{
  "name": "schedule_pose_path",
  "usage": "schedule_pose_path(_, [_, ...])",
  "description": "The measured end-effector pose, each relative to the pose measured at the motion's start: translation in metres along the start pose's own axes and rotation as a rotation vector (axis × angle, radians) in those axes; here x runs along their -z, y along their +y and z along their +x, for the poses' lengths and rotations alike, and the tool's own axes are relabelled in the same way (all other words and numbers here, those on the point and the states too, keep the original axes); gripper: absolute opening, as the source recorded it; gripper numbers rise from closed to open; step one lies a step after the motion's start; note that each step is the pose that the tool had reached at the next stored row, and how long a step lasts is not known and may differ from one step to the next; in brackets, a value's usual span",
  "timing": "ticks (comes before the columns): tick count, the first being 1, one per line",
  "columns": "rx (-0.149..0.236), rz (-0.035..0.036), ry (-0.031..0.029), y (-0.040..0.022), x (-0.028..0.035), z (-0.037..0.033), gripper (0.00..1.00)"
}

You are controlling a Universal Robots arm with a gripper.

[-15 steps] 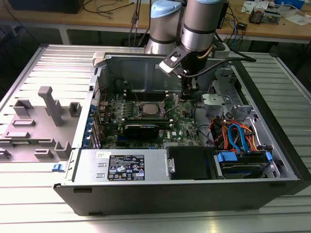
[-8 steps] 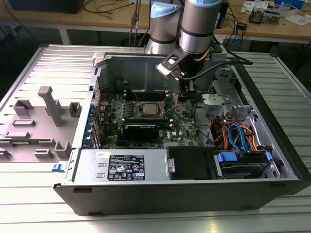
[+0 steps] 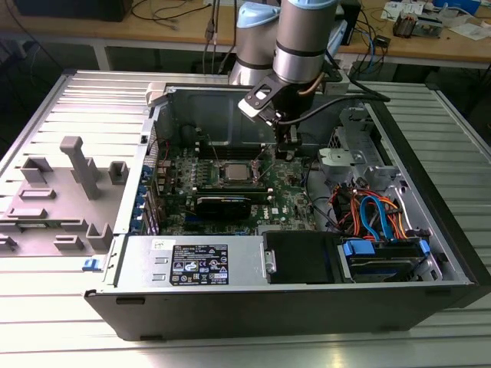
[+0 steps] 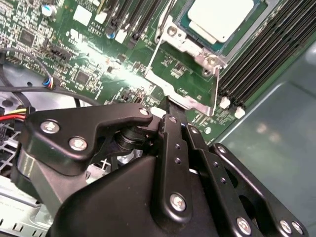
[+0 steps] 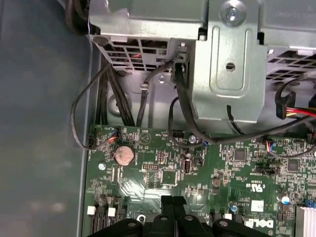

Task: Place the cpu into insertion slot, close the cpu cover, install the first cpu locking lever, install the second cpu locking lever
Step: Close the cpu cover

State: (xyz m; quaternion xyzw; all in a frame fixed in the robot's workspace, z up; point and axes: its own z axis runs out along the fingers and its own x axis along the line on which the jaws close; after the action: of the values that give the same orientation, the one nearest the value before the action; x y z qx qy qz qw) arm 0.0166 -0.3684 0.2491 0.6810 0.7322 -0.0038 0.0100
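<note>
At the wrist, in the second wrist view, the gripper point(image 4: 174, 118) has its matte black fingers pinched narrow with nothing visible between them. Its tips sit low over the green motherboard point(image 4: 98, 64), just beside the socket corner. Just past the tips is a stamped silver plate flanked by two thin bright wire rods, the first locking lever point(image 4: 154, 52) and the second locking lever point(image 4: 217, 89). I can't tell if either is hooked. Beyond that the cpu cover point(image 4: 190, 47), thin shiny sheet with two screw heads, looks down over the chip's edges to me. The cpu point(image 4: 222, 17) lies flat in the insertion slot point(image 3: 219, 172): square, dull silver lid, green border showing. My read is that we're at the lever stage. To do it well, I'd use the closed tips as a pusher at the rod's end, not mid-span, since round springy wire is slick and will roll off. Push down, then sideways under the hook, and stay off the small board parts. Farther out are the long black memory slots point(image 4: 261, 54), then the smooth grey case wall point(image 4: 276, 148).
</note>
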Motion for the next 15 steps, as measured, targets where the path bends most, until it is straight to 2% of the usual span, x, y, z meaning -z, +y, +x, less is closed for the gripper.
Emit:
schedule_pose_path(3, [0.0, 0.0001, 0.0003, -0.0095, 0.0003, 0.0006, 0.11])
schedule_pose_path(5, [0.0, 0.0, 0.0009, -0.012, 0.0002, 0.0008, 0.11])
schedule_pose_path(15, [0.0, 0.0, 0.0011, -0.0145, 0.0003, 0.001, 0.11])
